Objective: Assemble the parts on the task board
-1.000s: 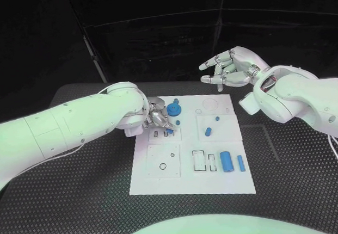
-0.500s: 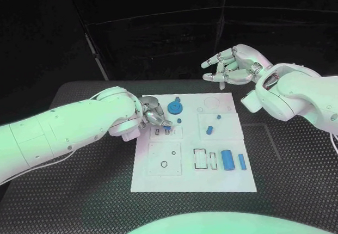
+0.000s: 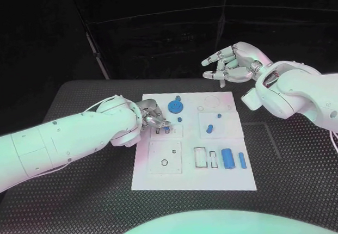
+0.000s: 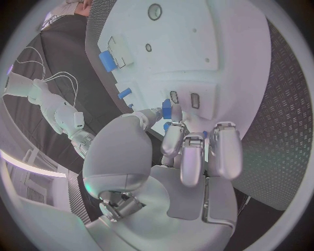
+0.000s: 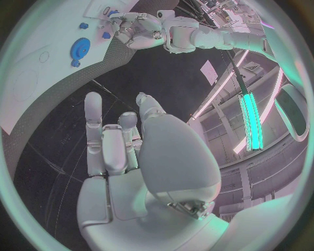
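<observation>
The head view looks down over the whole task board (image 3: 193, 172); each wrist view sits close behind its hand, both sharing the small slotted plate at the left hand.

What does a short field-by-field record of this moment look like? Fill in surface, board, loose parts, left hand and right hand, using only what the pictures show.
surface: black table
board: white task board, flat in the middle of the table
loose parts: blue round part near the far edge; small blue part mid-board; two blue bars side by side near the right edge
left hand: left hand low over the board's left side, pinching a small blue piece at its fingertips
right hand: right hand raised beyond the board's far right corner, fingers apart, holding nothing
</observation>
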